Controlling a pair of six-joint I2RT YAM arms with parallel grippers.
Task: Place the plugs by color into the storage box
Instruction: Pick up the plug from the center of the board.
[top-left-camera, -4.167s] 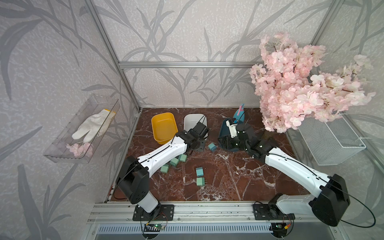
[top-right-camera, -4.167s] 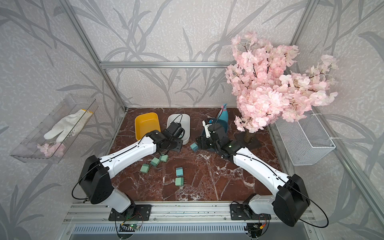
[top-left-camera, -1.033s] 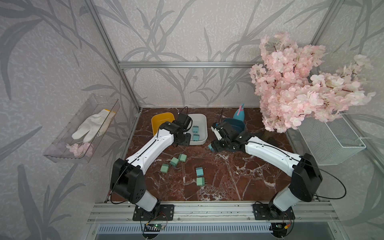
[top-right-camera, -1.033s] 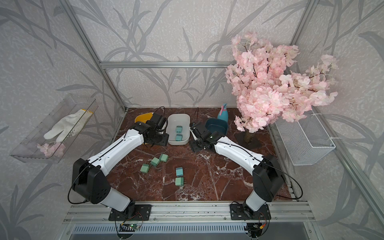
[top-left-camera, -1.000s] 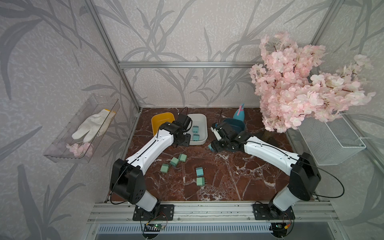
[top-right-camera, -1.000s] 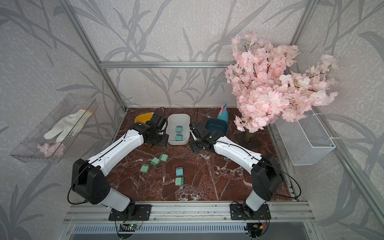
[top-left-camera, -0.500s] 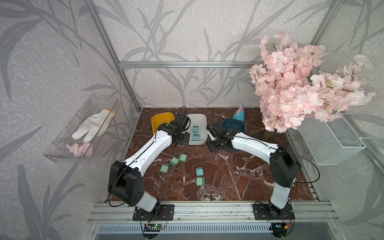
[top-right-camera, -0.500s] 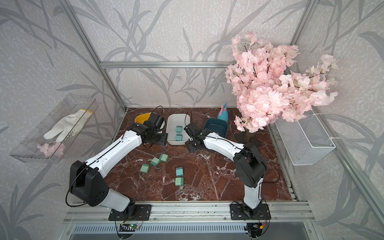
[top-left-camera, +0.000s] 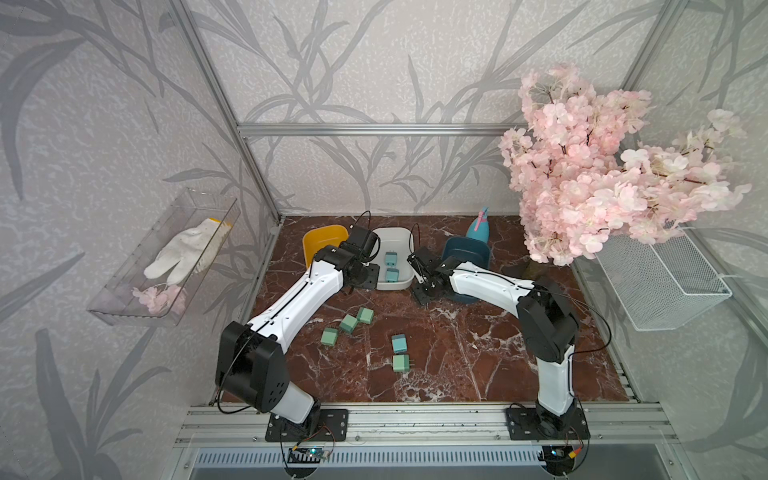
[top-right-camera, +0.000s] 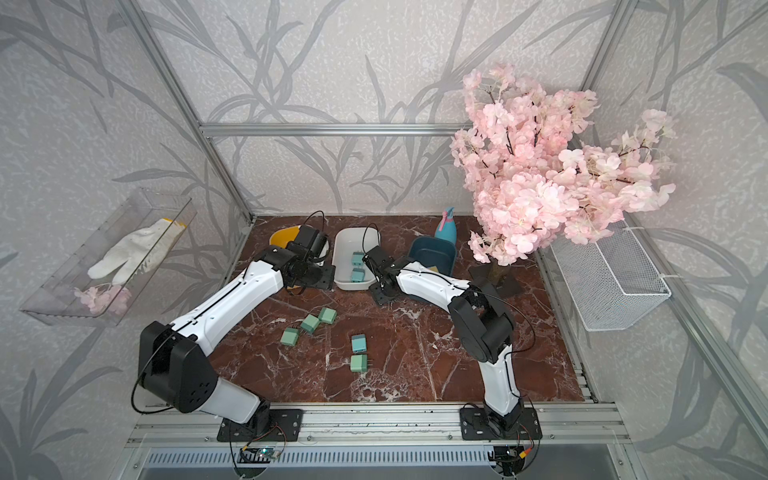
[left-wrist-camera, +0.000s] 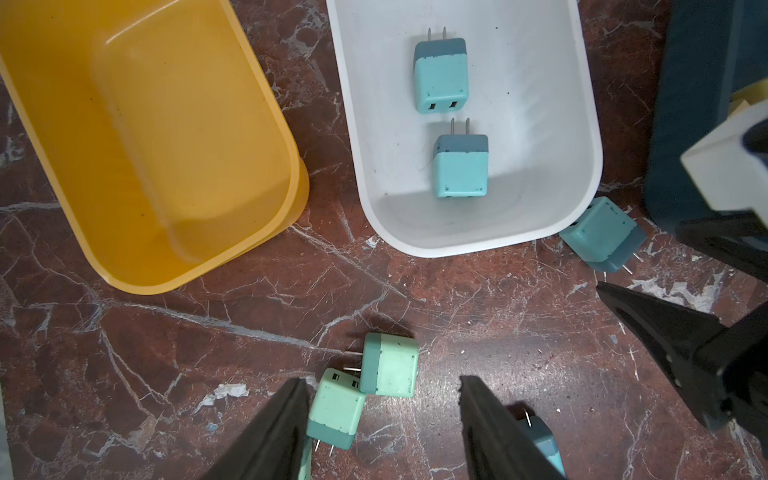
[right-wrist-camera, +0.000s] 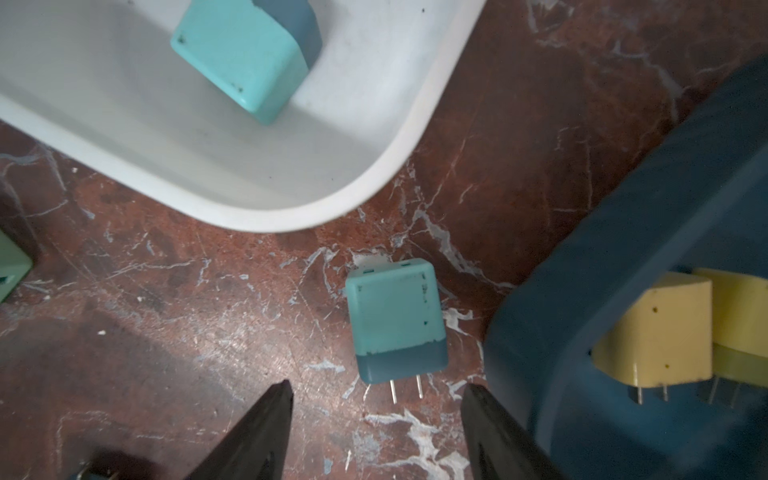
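Note:
Three storage boxes stand at the back: yellow (top-left-camera: 324, 245), white (top-left-camera: 405, 284) and dark blue (top-left-camera: 465, 257). Two light blue plugs (left-wrist-camera: 440, 77) lie in the white box, and yellow plugs (right-wrist-camera: 652, 332) lie in the dark blue one. My right gripper (right-wrist-camera: 377, 385) is open low over the table, a loose light blue plug (right-wrist-camera: 397, 324) just beyond its fingertips, between the white and dark blue boxes. My left gripper (left-wrist-camera: 383, 380) is open and empty beside the white box. Three green plugs (top-left-camera: 348, 323) sit mid-table, with a light blue (top-left-camera: 400, 343) and a green one (top-left-camera: 401, 363) nearer the front.
A teal spray bottle (top-left-camera: 478, 226) and a pink blossom tree (top-left-camera: 590, 174) stand at the back right. A wire basket (top-left-camera: 660, 282) hangs on the right wall. A clear shelf with a glove (top-left-camera: 183, 253) hangs on the left wall.
My right arm has swung left from the dark blue box to the white box's near corner, and its jaws have widened a little. The left arm has moved left toward the yellow box.

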